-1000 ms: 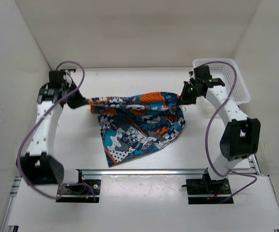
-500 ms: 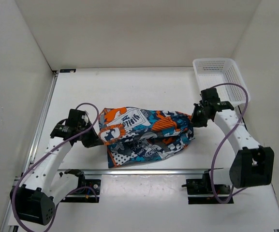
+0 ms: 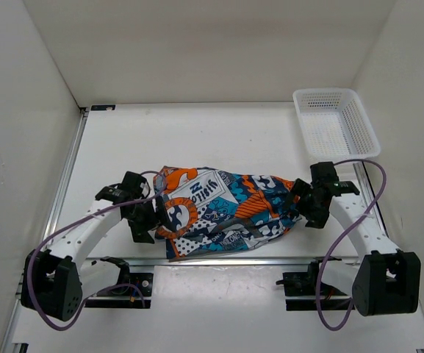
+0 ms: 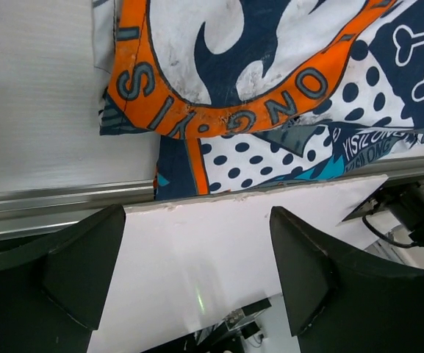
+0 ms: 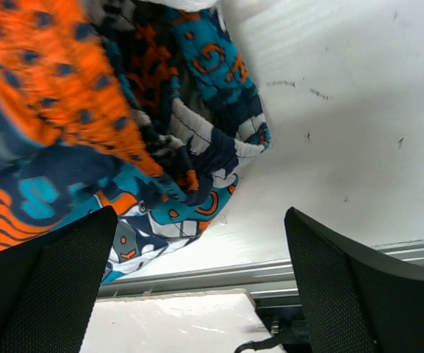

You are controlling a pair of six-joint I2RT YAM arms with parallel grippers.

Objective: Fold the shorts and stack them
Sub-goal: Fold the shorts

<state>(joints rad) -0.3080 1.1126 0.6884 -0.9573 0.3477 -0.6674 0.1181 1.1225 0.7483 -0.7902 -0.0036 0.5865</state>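
Your soft cartoon-print patchwork shorts [image 3: 223, 213] lie doubled over at the near edge of the white worktop [image 3: 197, 140]. The left pincer [image 3: 147, 220] and right pincer [image 3: 303, 206] flank them, both released, likely letting the fold settle.

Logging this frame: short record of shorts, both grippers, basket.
shorts: roughly folded, lying on the table near its front edge
left gripper: open, at the shorts' left end
right gripper: open, at the shorts' right end
basket: far right corner, apart from the shorts
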